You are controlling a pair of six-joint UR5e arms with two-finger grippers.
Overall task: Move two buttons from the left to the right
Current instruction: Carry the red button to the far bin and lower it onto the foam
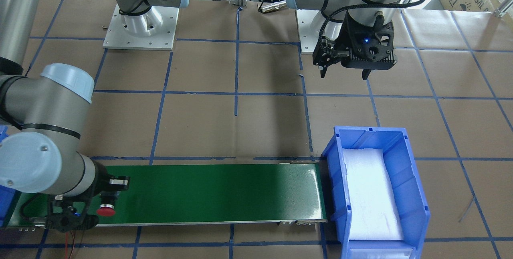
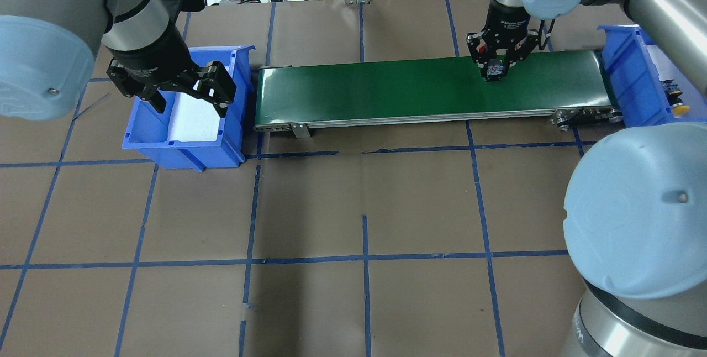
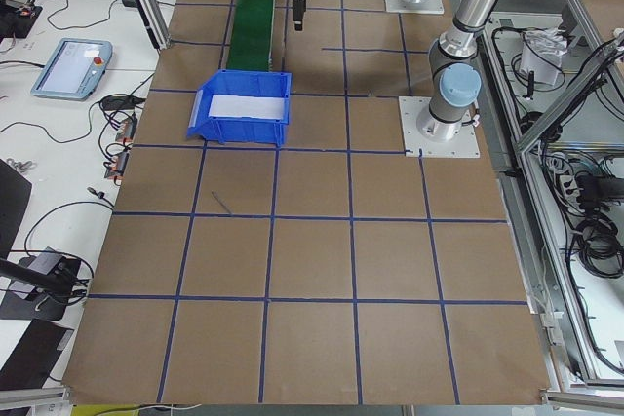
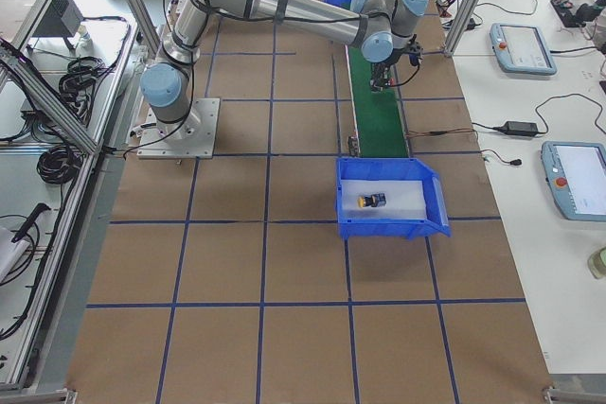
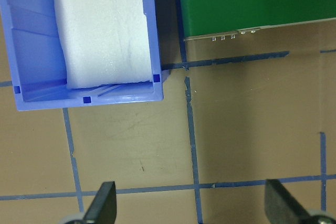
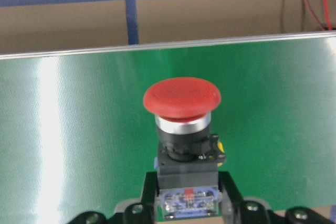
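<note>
The red-capped button (image 6: 182,98) on its grey-black block is held between the fingers of my right gripper (image 6: 185,203), cap away from the wrist. It is low over the green conveyor belt (image 2: 386,89) near its right end; I cannot tell if it touches. It also shows in the front view (image 1: 106,211) and in the overhead view (image 2: 495,68). The yellow-capped button (image 4: 372,200) lies on white foam in the blue bin (image 2: 624,69) at the belt's right end, partly hidden by my right arm in the overhead view (image 2: 677,105). My left gripper (image 2: 190,104) is open and empty, above the bare table near the left blue bin (image 2: 182,144).
The left bin (image 1: 332,150) holds only a white foam pad (image 1: 370,195) and stands against the belt's left end. The table is brown paper with blue tape lines. My right arm's elbow (image 2: 635,208) hangs large over the table's right side.
</note>
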